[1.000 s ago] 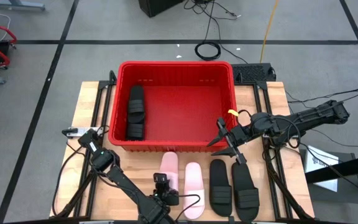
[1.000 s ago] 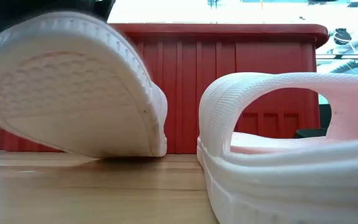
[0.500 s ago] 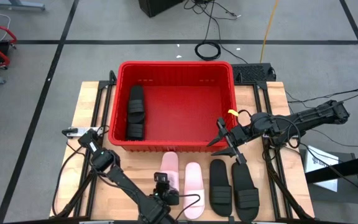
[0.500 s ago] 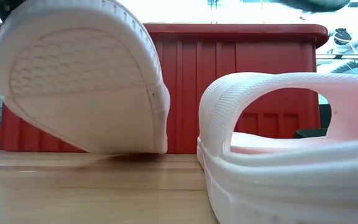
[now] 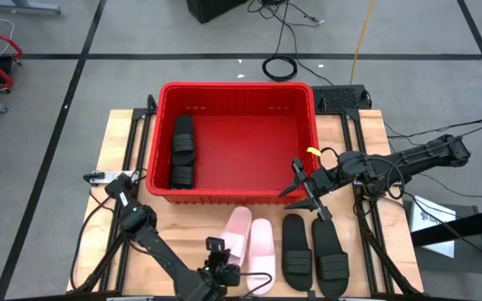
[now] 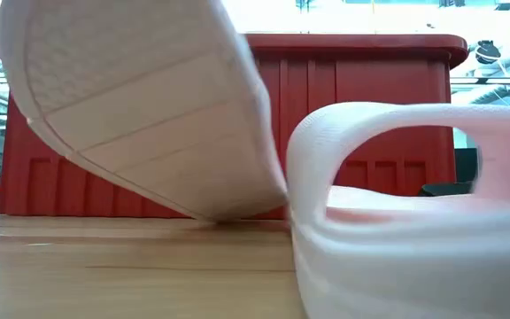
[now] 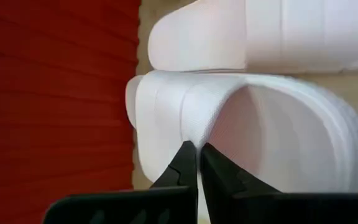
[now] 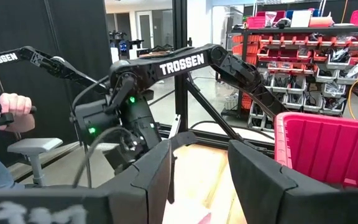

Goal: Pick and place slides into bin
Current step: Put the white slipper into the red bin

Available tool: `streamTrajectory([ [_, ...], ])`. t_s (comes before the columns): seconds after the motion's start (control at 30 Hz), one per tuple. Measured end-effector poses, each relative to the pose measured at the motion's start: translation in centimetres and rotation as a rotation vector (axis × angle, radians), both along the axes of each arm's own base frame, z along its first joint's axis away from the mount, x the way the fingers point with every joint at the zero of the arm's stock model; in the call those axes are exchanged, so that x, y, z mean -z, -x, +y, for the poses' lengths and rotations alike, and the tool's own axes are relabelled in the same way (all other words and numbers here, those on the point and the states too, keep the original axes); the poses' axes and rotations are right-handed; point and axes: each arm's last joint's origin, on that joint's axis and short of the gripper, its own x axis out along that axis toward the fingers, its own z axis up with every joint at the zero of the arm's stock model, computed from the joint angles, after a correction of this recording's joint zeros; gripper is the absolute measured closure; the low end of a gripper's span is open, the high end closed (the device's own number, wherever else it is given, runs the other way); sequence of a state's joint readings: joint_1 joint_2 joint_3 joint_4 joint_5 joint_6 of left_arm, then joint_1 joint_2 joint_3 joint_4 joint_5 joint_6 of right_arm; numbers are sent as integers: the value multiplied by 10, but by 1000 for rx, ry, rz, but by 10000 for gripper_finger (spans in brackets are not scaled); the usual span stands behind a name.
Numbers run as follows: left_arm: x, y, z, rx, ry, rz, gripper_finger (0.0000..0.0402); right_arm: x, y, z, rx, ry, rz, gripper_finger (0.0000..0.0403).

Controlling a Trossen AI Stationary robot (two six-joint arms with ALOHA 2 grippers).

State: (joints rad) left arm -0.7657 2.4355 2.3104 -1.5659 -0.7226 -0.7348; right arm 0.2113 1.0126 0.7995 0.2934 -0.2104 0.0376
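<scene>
A pale pink slide (image 5: pixel 235 232) stands tipped near the table's front edge, with my left gripper (image 7: pixel 194 148) shut on its strap. In the low view its ribbed sole (image 6: pixel 140 97) faces the camera. A second pale slide (image 5: pixel 261 243) lies flat on its right side, touching it. Two black slides (image 5: pixel 296 251) (image 5: pixel 331 257) lie flat farther right. The red bin (image 5: pixel 237 88) stands behind them with black slides (image 5: pixel 182 152) along its left wall. My right gripper (image 5: pixel 305 189) hangs open over the bin's near right corner. My left gripper pinches the near edge of the pale slide's strap (image 7: pixel 194 134) between its two fingers (image 7: pixel 182 165). The fingers come from the table's near side. The slide is tilted, its near end raised and its far end (image 6: pixel 228 213) down on the table.
The left arm (image 8: pixel 185 62) shows across the right wrist view, and a person's hand (image 8: pixel 14 106) grips a handle beyond the table. Bare wood (image 5: pixel 124 142) lies left of the bin. Cables (image 5: pixel 375 180) trail by the right arm.
My left gripper has risen and drawn toward the table's near edge with the pale slide. The slide's near end has gone up and it stands steeper, while its far end has stayed on the table and swung right against the other pale slide.
</scene>
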Motion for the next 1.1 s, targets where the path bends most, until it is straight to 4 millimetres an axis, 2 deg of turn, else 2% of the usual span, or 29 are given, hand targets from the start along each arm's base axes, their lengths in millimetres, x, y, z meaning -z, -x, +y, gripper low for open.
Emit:
streamTrajectory([
  [0.6, -10, 23, -24, 64, 38, -11, 402, 0, 0, 0, 0, -2, -3, 250],
  [0.83, -40, 40, -27, 100, 75, -66, 402, -1, 0, 0, 0, -4, -8, 250],
  [1.1, -84, 59, -20, 143, 104, -167, 402, -1, 0, 0, 0, -3, -8, 250],
])
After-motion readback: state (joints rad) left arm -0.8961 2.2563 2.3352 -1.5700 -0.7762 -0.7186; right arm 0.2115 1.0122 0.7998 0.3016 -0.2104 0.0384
